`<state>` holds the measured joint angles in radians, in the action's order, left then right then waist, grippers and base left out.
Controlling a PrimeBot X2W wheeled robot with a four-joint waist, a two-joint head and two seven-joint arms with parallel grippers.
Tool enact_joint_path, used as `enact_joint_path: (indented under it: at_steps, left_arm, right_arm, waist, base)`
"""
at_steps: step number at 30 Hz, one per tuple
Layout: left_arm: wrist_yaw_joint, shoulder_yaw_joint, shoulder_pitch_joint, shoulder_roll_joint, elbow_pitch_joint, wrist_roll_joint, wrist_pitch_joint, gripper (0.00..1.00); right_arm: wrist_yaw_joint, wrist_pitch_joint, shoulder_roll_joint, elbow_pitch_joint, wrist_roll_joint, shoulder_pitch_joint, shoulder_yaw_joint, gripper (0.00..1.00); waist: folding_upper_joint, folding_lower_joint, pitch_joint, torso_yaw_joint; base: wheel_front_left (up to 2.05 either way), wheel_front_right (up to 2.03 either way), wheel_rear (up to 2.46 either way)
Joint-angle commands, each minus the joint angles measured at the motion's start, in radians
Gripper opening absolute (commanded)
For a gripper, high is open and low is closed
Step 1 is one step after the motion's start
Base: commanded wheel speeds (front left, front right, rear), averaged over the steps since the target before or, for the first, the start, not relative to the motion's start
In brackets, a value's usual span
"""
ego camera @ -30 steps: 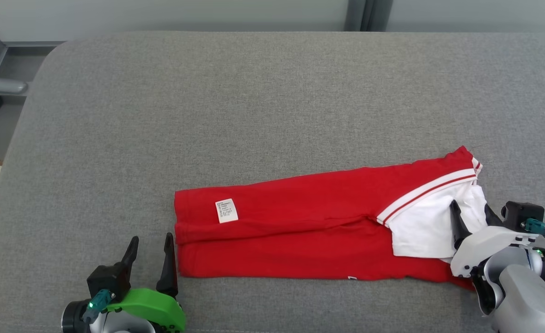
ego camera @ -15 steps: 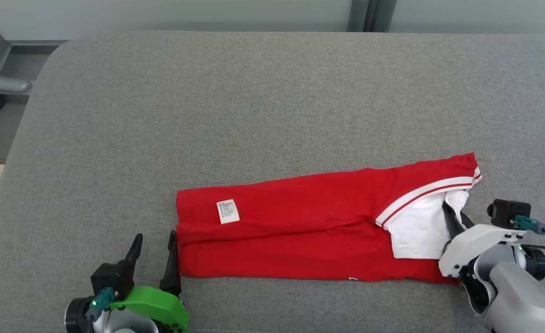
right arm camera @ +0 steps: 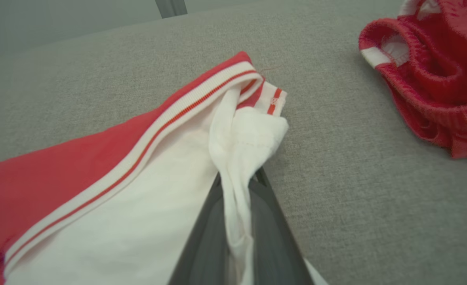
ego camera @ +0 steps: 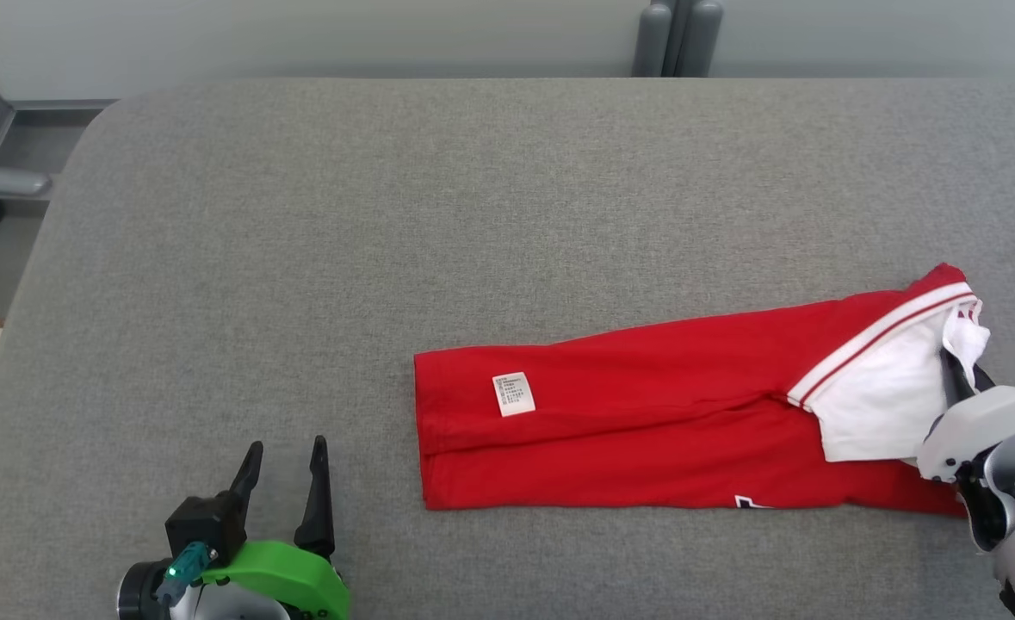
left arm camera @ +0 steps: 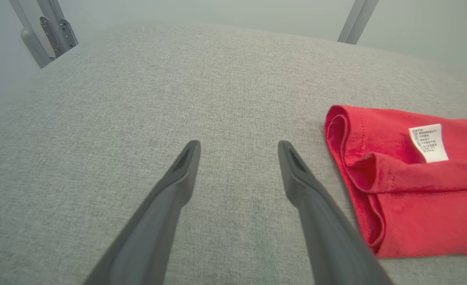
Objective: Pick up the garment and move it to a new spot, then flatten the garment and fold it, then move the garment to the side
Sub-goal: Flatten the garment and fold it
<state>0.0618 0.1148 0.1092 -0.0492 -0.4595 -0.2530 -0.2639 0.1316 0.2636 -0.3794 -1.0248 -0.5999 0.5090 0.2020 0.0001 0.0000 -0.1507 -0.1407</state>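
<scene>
Saw a grey bench (ego camera: 300, 215) bearing a long folded red garment (ego camera: 645, 413) flat on its right half, the right end effector (ego camera: 959, 375) clenched on the garment's white end, the left end effector (ego camera: 287, 445) released, apart from the hem, and a small white label (ego camera: 514, 393) near that hem.

Your right gripper (right arm camera: 238, 186), spread open over the white part of the garment (ego camera: 645, 413) a second ago, has clamped onto a fold of it and dragged it to the robot's right. The garment, then just beside your left gripper (ego camera: 287, 454), now lies well apart from it.
</scene>
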Motion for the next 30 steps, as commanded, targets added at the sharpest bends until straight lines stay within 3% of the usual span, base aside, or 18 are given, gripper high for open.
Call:
enact_joint_path:
  at_steps: [1,6,10,15,17,23,30]
  left_arm:
    - [0.004,-0.001,-0.015,-0.003,0.0,-0.002,0.0,1.0]
    - [0.006,0.009,-0.027,-0.004,-0.006,-0.012,0.0,1.0]
    - [0.007,0.025,-0.032,-0.003,-0.011,-0.016,0.0,1.0]
    - [0.009,0.044,-0.041,-0.004,-0.02,-0.017,0.0,1.0]
    - [0.008,0.053,-0.045,-0.004,-0.027,-0.019,0.0,1.0]
    - [0.008,0.073,-0.059,-0.004,-0.036,-0.031,0.0,1.0]
    - [0.009,0.09,-0.071,-0.004,-0.05,-0.019,0.0,1.0]
  right_arm:
    - [-0.002,0.001,0.004,0.038,0.028,-0.004,-0.007,0.0]
    - [-0.001,0.001,0.056,0.194,0.012,-0.042,0.076,0.0]
    - [-0.001,-0.013,0.082,0.32,-0.034,-0.064,0.219,0.0]
    - [-0.001,-0.049,0.095,0.441,-0.091,-0.062,0.373,0.0]
    - [-0.001,-0.067,0.117,0.481,-0.112,-0.051,0.456,0.0]
    - [-0.001,-0.082,0.171,0.451,-0.121,-0.011,0.583,0.0]
    - [-0.001,-0.051,0.237,0.308,-0.136,0.044,0.607,0.02]
  waist:
    - [-0.0001,0.0,0.017,0.019]
    - [-0.0001,0.0,0.042,0.047]
    - [-0.0001,0.0,0.059,0.053]
    - [-0.0001,0.0,0.076,0.022]
    - [-0.0001,0.0,0.085,-0.02]
    - [-0.0001,0.0,0.093,-0.132]
    - [-0.0001,0.0,0.085,-0.234]
  base:
    - [0.0,0.0,0.0]
    - [0.0,0.0,0.0]
    - [0.0,0.0,0.0]
    - [0.0,0.0,0.0]
    - [0.0,0.0,0.0]
    - [0.0,0.0,0.0]
    - [0.0,0.0,0.0]
